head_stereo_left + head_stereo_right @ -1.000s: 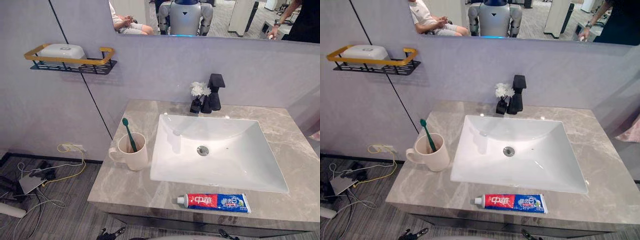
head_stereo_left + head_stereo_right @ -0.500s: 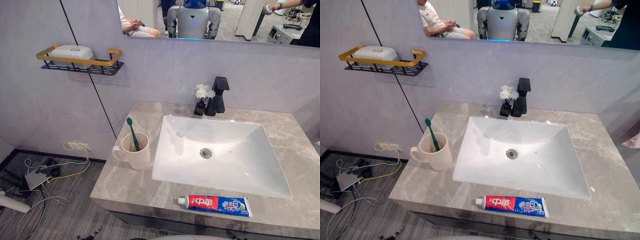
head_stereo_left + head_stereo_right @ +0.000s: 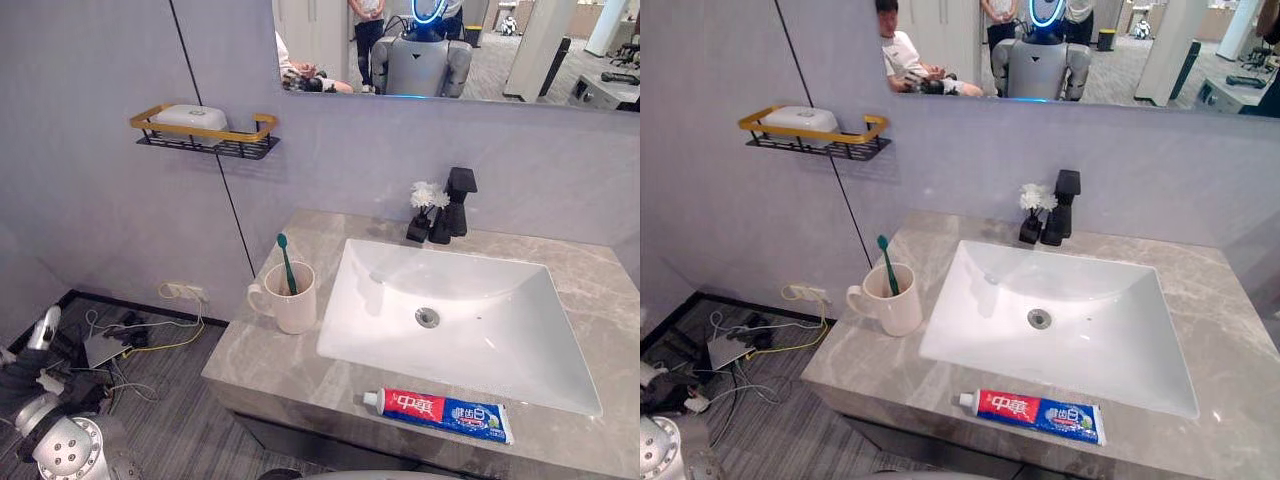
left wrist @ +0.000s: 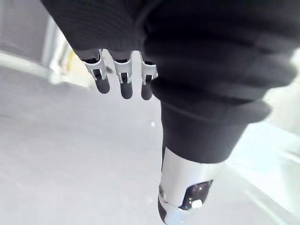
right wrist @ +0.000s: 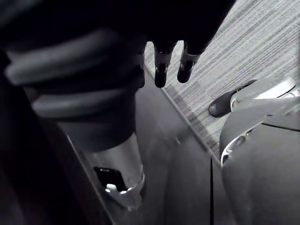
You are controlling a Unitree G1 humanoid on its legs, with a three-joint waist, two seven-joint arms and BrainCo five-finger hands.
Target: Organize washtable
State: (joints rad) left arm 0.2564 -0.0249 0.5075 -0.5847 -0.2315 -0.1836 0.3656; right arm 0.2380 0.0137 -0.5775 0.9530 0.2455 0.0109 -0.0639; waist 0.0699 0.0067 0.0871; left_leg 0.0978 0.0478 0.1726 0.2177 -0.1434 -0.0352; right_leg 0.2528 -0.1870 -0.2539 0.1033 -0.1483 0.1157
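Toothpaste point(image 3: 437, 414) lay flat on the front edge of the washtable point(image 3: 262, 365), at 6 o'clock from the white sink point(image 3: 480, 340). At 9 o'clock from the sink stood a cream cup point(image 3: 297, 308) with a green toothbrush point(image 3: 286, 262) leaning inside it. At 12 o'clock stood a black tap point(image 3: 458, 198), with a little black vase point(image 3: 418, 229) of white flowers point(image 3: 427, 194) just beside it. On the wall point(image 3: 90, 220), at 10 o'clock, a gold and black shelf point(image 3: 232, 146) held a white soap box point(image 3: 190, 117). The left hand point(image 4: 126, 82) had loose, straight fingers and held nothing. The right hand point(image 5: 160, 70) hung loose too, holding nothing.
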